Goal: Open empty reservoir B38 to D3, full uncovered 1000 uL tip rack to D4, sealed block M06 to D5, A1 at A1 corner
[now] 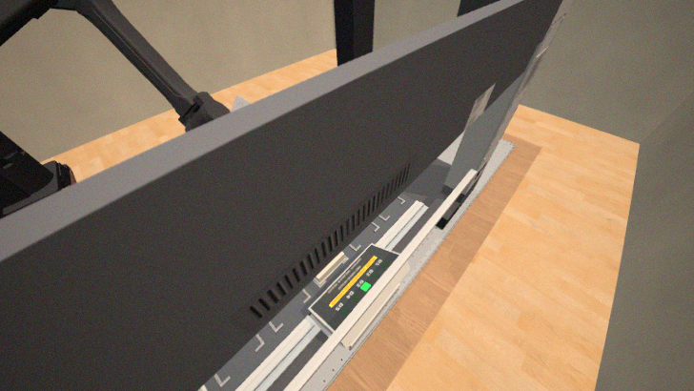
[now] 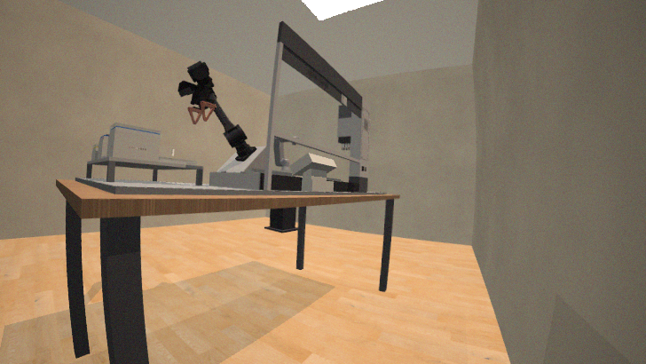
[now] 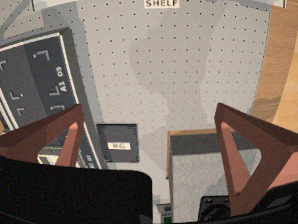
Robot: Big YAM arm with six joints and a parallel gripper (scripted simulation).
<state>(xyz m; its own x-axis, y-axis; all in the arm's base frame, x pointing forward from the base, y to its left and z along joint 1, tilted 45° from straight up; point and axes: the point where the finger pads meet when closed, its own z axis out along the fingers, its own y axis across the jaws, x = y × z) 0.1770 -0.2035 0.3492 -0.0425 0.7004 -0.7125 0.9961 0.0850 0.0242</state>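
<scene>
The pincer (image 2: 200, 113) hangs open, high above the table (image 2: 225, 204).

You're looking at a matte black arm (image 2: 225, 121) built of slim round links that widen into chunky ribbed joint housings toward its pale grey base block (image 2: 234, 174). At the far end from that base sits a boxy black wrist block carrying the claw (image 2: 201, 114), whose two fingers are reddish-brown open triangular frames with flat faces.
</scene>
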